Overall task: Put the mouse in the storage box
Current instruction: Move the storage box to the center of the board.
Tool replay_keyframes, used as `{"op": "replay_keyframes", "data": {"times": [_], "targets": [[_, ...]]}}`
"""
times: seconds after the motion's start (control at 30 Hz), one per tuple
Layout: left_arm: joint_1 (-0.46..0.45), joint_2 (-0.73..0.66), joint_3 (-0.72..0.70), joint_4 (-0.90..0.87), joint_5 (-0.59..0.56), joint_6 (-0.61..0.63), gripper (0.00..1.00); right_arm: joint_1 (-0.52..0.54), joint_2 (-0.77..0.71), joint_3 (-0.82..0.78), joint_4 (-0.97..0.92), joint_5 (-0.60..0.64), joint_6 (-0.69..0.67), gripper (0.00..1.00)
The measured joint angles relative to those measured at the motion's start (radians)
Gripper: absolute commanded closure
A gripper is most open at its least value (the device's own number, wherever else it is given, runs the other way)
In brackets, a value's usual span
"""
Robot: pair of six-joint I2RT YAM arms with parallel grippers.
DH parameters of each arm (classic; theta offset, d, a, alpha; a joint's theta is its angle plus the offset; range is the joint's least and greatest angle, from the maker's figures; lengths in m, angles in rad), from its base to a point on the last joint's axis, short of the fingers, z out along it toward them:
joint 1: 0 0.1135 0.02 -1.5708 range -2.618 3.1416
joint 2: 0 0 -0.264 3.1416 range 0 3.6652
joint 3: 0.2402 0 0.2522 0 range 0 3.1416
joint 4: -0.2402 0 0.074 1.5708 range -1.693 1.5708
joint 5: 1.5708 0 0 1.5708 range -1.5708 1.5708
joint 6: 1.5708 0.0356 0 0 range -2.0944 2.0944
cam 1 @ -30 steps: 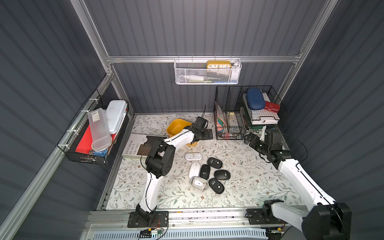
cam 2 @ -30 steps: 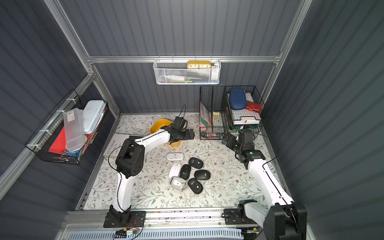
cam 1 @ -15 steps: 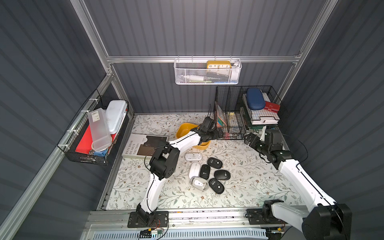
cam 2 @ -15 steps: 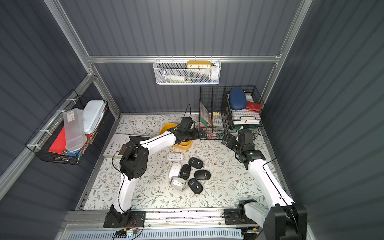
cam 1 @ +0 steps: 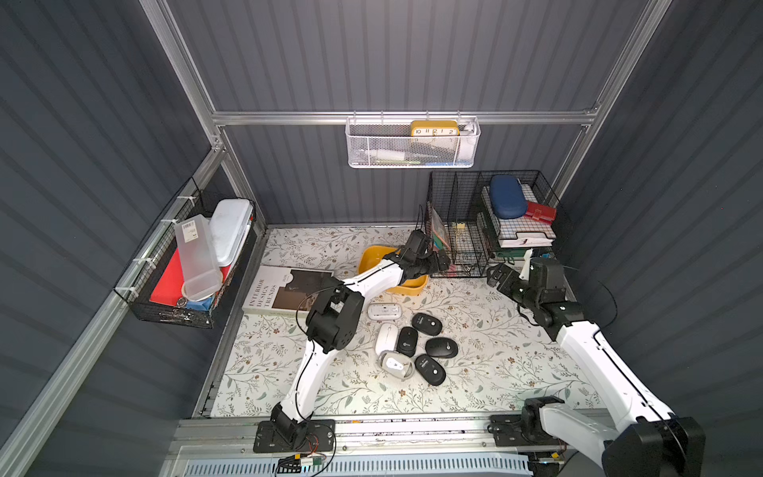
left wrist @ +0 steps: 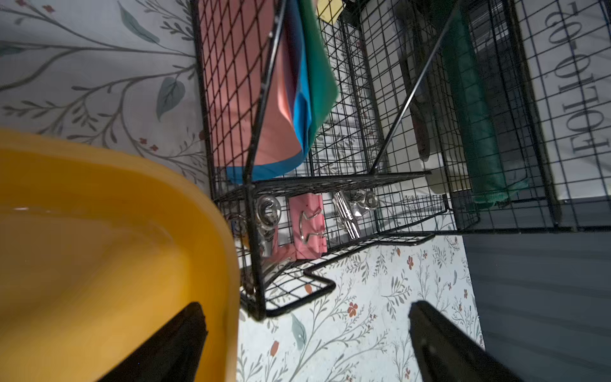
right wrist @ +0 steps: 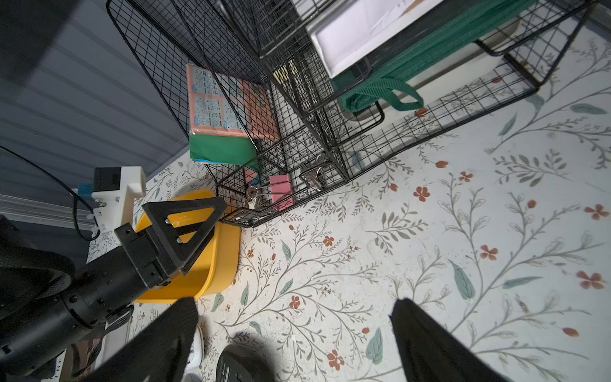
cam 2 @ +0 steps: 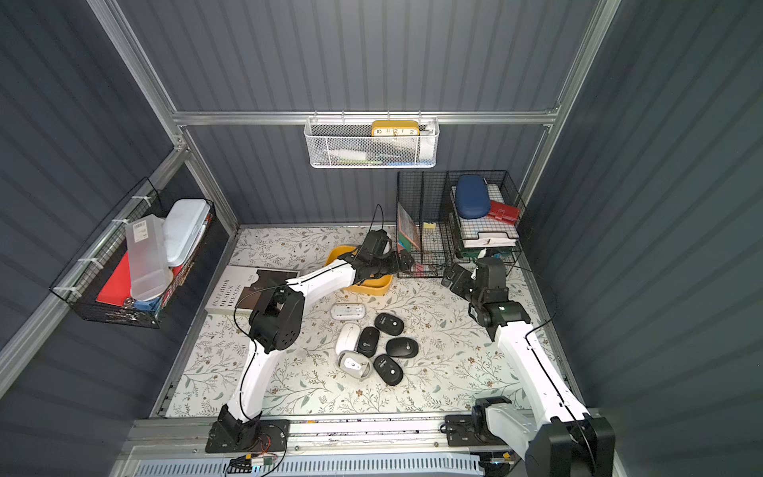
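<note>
Dark slatted walls close in a floral mat (cam 1: 495,371). In both top views the left arm crosses the box (cam 1: 369,260) (cam 2: 339,254), so only its far corner and near wall show. The left wrist view has the box (left wrist: 99,248) blurred and cut off at the edge. The stretch of its floor that shows there is bare yellow, and the rest cannot be judged. In the right wrist view two mice are cut off at the frame's edge.

Seven mice (cam 1: 406,340) lie clustered mid-mat, nearer the robot than the box and well apart from both pincers.

The left gripper (cam 1: 439,262) (left wrist: 307,314) hangs over the box's right end, just beside the organiser (cam 1: 466,231). One finger is over the rim and the other over the mat. Its jaws are spread wide, holding and touching nothing. The right gripper (cam 1: 497,274) (right wrist: 294,304) hangs above bare mat in front of the organiser, also wide apart and empty.
</note>
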Motion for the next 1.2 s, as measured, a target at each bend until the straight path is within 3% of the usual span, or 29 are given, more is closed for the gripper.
{"op": "replay_keyframes", "data": {"times": [0.23, 0.37, 0.67, 1.2], "targets": [[0.009, -0.168, -0.123, -0.036, -0.088, 0.063, 0.01, 0.034, 0.008, 0.002, -0.031, 0.006, -0.018, 0.03], [0.061, -0.245, -0.209, -0.033, -0.097, 0.098, 0.01, 0.103, 0.027, 0.014, -0.058, 0.027, -0.056, 0.03], [0.225, -0.236, -0.323, -0.069, -0.141, 0.132, 0.01, 0.207, 0.063, 0.042, -0.079, 0.079, -0.1, 0.03], [0.135, -0.235, -0.412, -0.142, -0.195, 0.11, 0.01, 0.248, 0.089, 0.063, -0.098, 0.12, -0.139, 0.03]]}}
